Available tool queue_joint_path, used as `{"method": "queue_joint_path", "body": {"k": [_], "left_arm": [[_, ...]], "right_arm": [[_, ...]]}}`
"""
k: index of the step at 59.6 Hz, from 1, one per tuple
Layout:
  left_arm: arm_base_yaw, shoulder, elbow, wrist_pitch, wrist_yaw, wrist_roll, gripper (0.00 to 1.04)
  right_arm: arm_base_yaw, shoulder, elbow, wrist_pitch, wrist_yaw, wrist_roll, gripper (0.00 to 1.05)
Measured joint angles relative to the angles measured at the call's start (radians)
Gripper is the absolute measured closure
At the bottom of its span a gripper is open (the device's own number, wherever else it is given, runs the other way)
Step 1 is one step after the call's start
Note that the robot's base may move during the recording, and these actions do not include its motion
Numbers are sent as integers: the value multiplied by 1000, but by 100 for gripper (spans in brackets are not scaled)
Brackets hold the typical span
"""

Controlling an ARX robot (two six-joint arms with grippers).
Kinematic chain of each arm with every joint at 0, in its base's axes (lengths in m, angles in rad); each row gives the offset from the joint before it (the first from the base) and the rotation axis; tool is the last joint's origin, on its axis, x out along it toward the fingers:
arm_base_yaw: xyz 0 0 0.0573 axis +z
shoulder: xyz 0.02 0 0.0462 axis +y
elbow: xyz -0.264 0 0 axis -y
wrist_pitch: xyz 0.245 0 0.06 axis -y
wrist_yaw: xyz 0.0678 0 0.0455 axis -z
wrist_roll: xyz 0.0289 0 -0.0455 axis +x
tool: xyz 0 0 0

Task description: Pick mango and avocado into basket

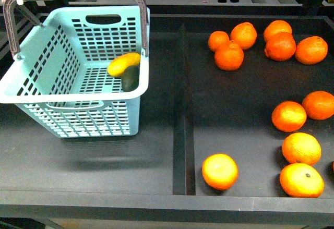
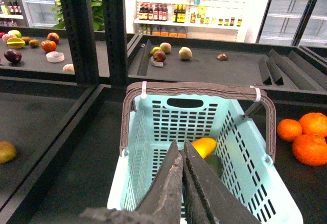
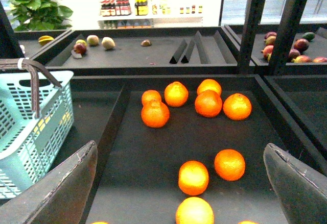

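Front view: basket [image 1: 62, 83] sat at left of frame in the left bay of the black display shelf [image 1: 156, 151], handle raised, tilted toward the camera. Mango [image 1: 124, 63] and avocado [image 1: 130, 77] both lay inside on the basket floor, pressed into the right-hand corner, touching each other. Likely they rolled there because of the tilt. Mango's long axis ran diagonally, lower left to upper right of frame, tip toward the basket's far right wall. Avocado's long axis was closer to vertical in frame, just below the mango.

Oranges [image 1: 229, 55] were scattered across the right bay, behind the centre divider [image 1: 182, 109], well apart from the basket.

Left end effector [image 2: 182, 152] was closed, fingers pressed together with nothing between them, held back from the basket. Right end effector [image 3: 181, 183] was wide open and empty, held back from the oranges.

Judgement: both fruits were in, task looked essentially complete.
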State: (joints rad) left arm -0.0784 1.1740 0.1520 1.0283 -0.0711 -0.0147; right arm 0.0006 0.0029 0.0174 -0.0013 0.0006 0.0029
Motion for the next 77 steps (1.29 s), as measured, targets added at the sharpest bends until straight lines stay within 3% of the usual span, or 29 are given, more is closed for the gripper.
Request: {"method": "queue_joint_path", "body": {"k": [3, 8, 44, 77], "left_arm": [[43, -24, -38, -5, 58, 1, 103], [74, -98, -69, -53, 64, 2, 103], [74, -658, -138, -520, 71, 4, 103], [74, -943, -138, -796, 71, 4, 103]], "right_arm": [[0, 0, 0, 0, 0, 0, 9], [0, 0, 0, 0, 0, 0, 9], [0, 0, 0, 0, 0, 0, 9], [0, 0, 0, 0, 0, 0, 9]]}}
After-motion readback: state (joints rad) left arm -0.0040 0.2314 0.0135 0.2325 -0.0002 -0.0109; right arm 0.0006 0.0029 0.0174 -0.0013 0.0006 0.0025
